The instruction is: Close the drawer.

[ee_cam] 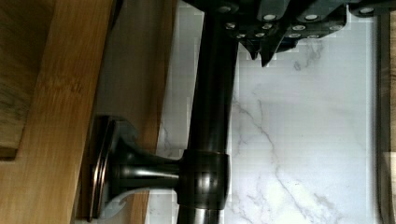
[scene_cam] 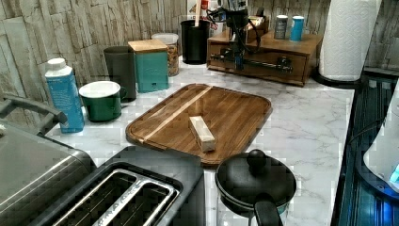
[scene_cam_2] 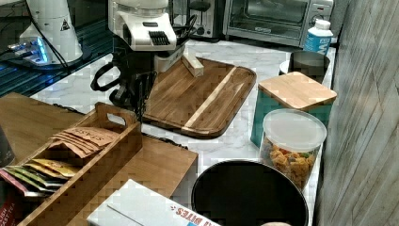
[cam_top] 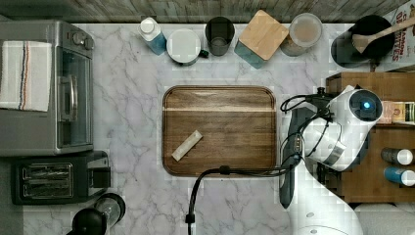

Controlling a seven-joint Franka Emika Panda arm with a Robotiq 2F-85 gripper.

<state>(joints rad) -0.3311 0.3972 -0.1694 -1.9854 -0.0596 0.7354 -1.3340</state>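
The drawer [scene_cam: 256, 63] sits in the wooden cabinet [scene_cam: 263, 49] at the far end of the marble worktop [scene_cam: 301, 117]. The claw [scene_cam: 236, 60] hangs at its black bar handle [ee_cam: 212, 93]; I cannot tell how its fingers stand.

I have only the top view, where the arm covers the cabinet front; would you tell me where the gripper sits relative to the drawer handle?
Observer: In the left view the gripper is down at the front of the drawer, right by one end of its black bar handle.
Operator: Thank you. Does the drawer look pushed in?
Observer: In the left view its front looks about flush with the cabinet; I cannot rule out a small gap.
Operator: Which side of the bar is the gripper on?
Observer: In the wrist view it is on the marble countertop side of the bar, away from the wood.
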